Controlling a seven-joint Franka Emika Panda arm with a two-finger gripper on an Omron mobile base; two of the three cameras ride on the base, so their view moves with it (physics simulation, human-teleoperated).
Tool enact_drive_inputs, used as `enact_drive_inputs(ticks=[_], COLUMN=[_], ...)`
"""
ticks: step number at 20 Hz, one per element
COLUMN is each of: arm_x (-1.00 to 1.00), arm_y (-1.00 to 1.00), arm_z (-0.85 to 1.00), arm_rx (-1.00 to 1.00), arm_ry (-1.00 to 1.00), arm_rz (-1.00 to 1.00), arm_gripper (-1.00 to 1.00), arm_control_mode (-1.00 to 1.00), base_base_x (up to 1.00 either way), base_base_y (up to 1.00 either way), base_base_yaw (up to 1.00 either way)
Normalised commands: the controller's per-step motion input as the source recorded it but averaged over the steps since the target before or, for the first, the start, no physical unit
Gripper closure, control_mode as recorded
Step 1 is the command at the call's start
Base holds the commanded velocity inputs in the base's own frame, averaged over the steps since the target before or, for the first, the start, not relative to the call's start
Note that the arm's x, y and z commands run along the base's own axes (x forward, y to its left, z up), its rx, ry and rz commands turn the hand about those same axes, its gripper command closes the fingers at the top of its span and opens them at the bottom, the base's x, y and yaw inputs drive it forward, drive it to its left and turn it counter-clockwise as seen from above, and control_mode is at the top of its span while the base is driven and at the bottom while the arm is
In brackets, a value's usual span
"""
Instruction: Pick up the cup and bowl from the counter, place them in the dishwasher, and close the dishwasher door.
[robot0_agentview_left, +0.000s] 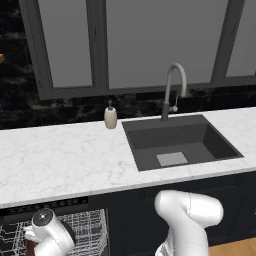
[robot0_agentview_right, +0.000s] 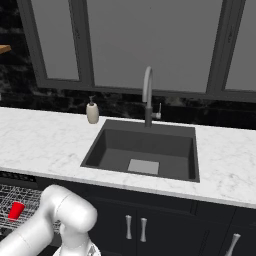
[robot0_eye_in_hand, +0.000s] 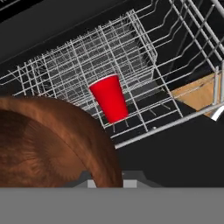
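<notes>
You are seeing 1 of the 2 items done, the cup (robot0_eye_in_hand: 110, 98) lying in the dishwasher (robot0_agentview_left: 80, 222) rack, while the gripper (robot0_eye_in_hand: 105, 181) is holding the bowl (robot0_eye_in_hand: 48, 144) over that rack, so placing it and closing the door are remaining.

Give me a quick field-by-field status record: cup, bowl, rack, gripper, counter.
cup: small red tapered plastic cup, in the white wire rack
bowl: round dark brown wooden-looking bowl, close against the hand camera, over the rack; grip not visible
dishwasher: open, rack pulled out
gripper: fingertips hidden by the bowl
counter: white marble countertop holds a beige soap dispenser beside the dark sink
</notes>
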Motion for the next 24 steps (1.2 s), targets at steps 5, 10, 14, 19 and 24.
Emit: enact_drive_inputs(ticks=[5, 10, 14, 19, 24], arm_x=[0.63, 0.25, 0.03, 0.04, 0.07], arm_y=[0.21, 0.16, 0.25, 0.24, 0.27], arm_z=[-0.03, -0.61, -0.93, -0.90, -0.61], arm_rx=[0.00, -0.02, -0.03, -0.03, -0.05], arm_ry=[0.02, 0.00, 0.00, 0.00, 0.00], arm_rz=[0.00, 0.00, 0.00, 0.00, 0.00], arm_gripper=[1.00, 1.00, 1.00, 1.00, 1.00], arm_control_mode=[-1.00, -1.00, -1.00, -1.00, -1.00], base_base_x=[0.00, 0.00, 0.00, 0.00, 0.00], base_base_y=[0.00, 0.00, 0.00, 0.00, 0.00], base_base_yaw=[0.00, 0.00, 0.00, 0.00, 0.00])
